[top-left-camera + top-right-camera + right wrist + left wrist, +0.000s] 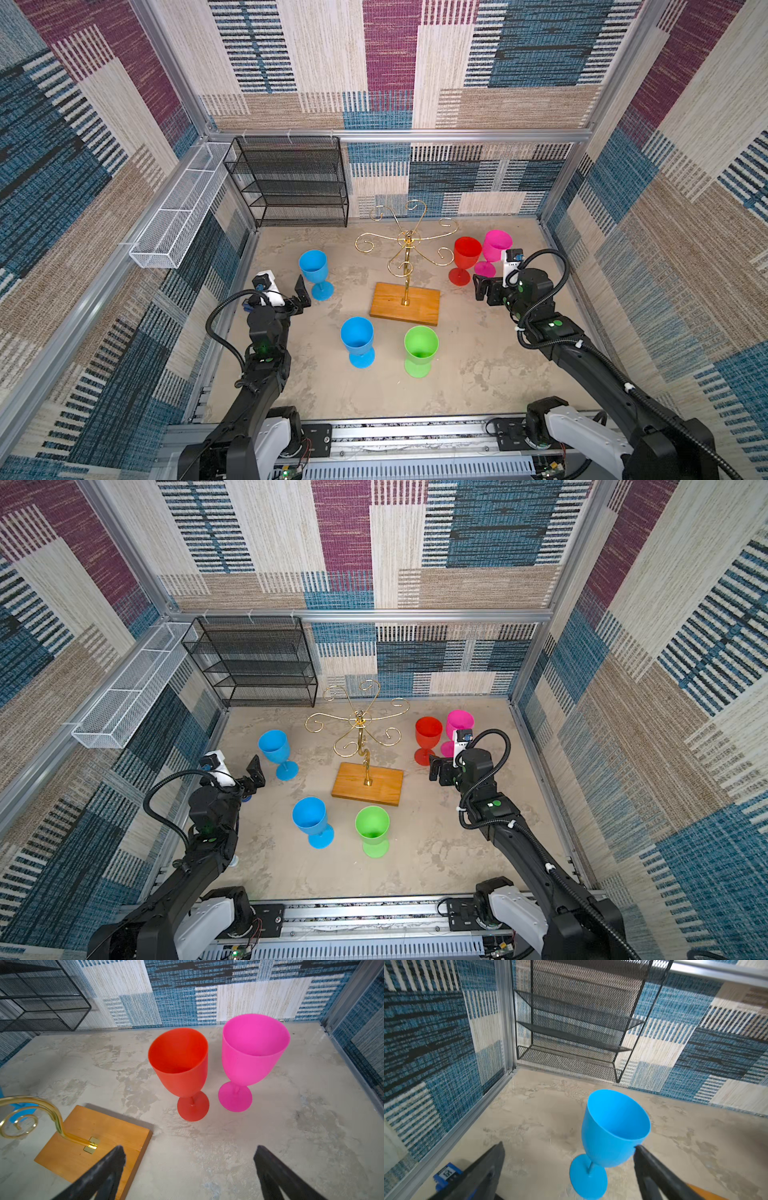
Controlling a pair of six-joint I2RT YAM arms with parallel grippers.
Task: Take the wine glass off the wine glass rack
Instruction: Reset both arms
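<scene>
Rack: wine glass rack (405, 305) upright, mid-table (478, 365).
Glass: red wine glass (180, 1064) stands on the table at the rack's 2 o'clock, pink glass (253, 1049) just beside.
Right tool (189, 1151): spread wide, gripping nothing.
Left tool (569, 1147): spread, blue glass (612, 1130) near one finger.
Marking: blue tag (447, 1173), black-and-white code, unreadable.

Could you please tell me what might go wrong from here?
One fingertip of the open left gripper is right at the far blue glass; a sideways move could topple it. The red glass and pink glass stand close together before the right gripper, so nudging one might knock both.
</scene>
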